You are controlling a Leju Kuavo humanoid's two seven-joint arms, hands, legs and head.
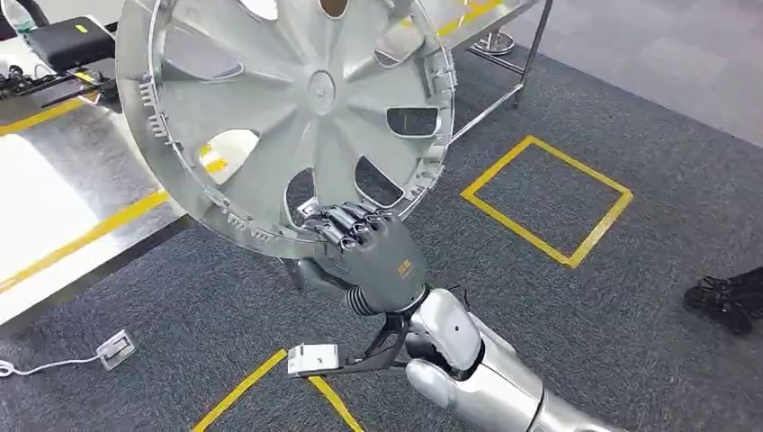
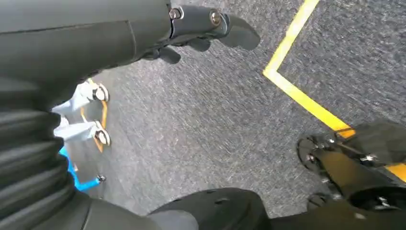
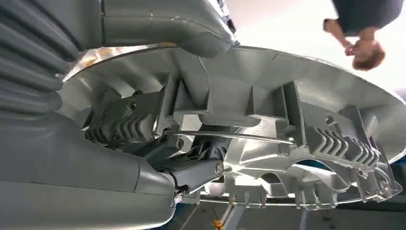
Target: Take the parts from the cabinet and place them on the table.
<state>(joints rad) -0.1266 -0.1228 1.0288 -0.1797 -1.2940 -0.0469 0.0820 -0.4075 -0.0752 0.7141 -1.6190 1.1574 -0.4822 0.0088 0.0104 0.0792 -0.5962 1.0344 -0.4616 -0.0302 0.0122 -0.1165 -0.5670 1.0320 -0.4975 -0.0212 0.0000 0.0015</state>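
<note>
A large silver wheel cover (image 1: 288, 108) with spoke-shaped cut-outs hangs in the air, its ribbed inner side turned towards me. My right hand (image 1: 369, 252) grips its lower rim, fingers curled over the edge. Up close in the right wrist view, the rim and its clips (image 3: 287, 120) lie between the thumb and the dark fingers (image 3: 191, 167). Below the cover, at the left, is a shiny metal table (image 1: 63, 198) with yellow tape. My left hand (image 2: 201, 28) hangs over the grey carpet, holding nothing, fingers open and extended.
Grey carpet carries a yellow taped square (image 1: 547, 198) at the right and yellow lines (image 1: 252, 382) near my feet. A small white box on a cable (image 1: 115, 349) lies on the floor. A person's dark shoe (image 1: 724, 297) is at the right edge. Another person (image 3: 364, 28) stands beyond the cover.
</note>
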